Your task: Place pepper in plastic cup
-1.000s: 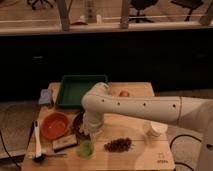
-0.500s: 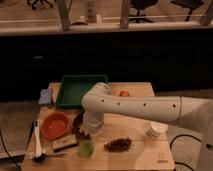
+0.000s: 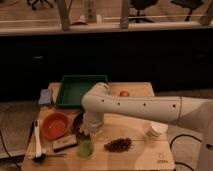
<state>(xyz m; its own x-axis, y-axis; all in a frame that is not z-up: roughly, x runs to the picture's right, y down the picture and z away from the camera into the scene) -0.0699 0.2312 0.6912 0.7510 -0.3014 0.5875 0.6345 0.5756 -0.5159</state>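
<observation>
A small green plastic cup (image 3: 85, 148) stands near the table's front edge, left of centre. My white arm reaches in from the right, and its gripper (image 3: 92, 129) points down just above and slightly right of the cup, in front of a dark bowl (image 3: 78, 123). I cannot make out the pepper; it may be hidden at the gripper.
A green tray (image 3: 80, 89) lies at the back with a blue object (image 3: 46, 96) to its left. An orange bowl (image 3: 55, 125), a white-handled brush (image 3: 36, 140) and a small block (image 3: 65, 144) are at the left. A dark pile (image 3: 118, 144), a white cup (image 3: 156, 129) and a red-orange round object (image 3: 124, 93) are also on the table.
</observation>
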